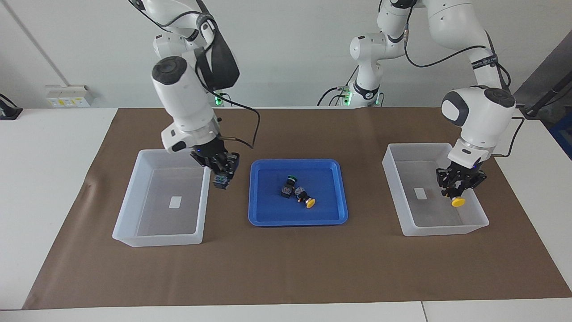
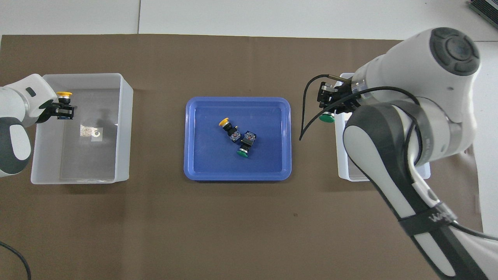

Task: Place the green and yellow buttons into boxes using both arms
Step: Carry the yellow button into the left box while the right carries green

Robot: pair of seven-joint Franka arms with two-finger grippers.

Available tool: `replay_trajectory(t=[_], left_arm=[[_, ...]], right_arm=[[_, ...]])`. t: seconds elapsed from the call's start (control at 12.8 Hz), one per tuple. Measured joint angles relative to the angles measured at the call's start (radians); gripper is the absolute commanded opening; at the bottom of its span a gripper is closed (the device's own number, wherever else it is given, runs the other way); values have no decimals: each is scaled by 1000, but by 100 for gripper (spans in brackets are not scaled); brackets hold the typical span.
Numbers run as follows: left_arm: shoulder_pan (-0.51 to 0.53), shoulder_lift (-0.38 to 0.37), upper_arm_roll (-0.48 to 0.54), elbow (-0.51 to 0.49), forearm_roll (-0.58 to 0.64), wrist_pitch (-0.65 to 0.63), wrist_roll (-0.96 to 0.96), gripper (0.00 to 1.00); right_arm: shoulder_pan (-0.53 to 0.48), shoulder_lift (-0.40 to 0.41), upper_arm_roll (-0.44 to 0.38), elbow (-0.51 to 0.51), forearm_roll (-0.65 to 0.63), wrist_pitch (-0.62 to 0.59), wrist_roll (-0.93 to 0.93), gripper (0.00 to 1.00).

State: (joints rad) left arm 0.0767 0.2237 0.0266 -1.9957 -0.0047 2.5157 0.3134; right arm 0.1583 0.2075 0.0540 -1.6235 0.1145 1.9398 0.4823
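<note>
Yellow button cap to the far side, sideways in left fingers, green button clamped in right fingers

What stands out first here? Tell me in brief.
Both arms carry buttons at once: the left gripper holds a yellow button over the box at its end, while the right gripper holds a green button by the other box. Between them, a blue tray holds one yellow and one green.

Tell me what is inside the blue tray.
In the blue tray lie two buttons side by side: a yellow-capped one and a green-capped one. Nothing covers the tray in either view.
</note>
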Motion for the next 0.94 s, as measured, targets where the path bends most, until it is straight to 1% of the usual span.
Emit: replay_trajectory(t=[0.23,0.39,0.47,0.55,0.62,0.7,0.86,0.94], left_arm=[[3,68,-4,0,0,71,0,0],[3,93,-9,0,0,88,0,2],[3,99,-9,0,0,91,0,17],[3,103,-9,0,0,94,0,47],[3,104,-9,0,0,97,0,71],[3,104,-9,1,0,98,0,87],[2,104,-14,3,0,101,0,95],[2,103,-16,7,0,102,0,97]], right_arm=[[-115,-8,-2,-30,0,10,-205,0],[-158,4,-3,-86,0,94,-301,0],[-174,11,-3,-120,0,146,-339,0],[-184,19,-3,-152,-2,190,-368,0],[-190,27,-3,-176,-6,219,-384,0],[-194,35,-3,-191,-15,235,-391,0],[-203,47,-3,-213,-23,248,-403,0],[-205,49,-3,-229,-23,267,-413,0]])
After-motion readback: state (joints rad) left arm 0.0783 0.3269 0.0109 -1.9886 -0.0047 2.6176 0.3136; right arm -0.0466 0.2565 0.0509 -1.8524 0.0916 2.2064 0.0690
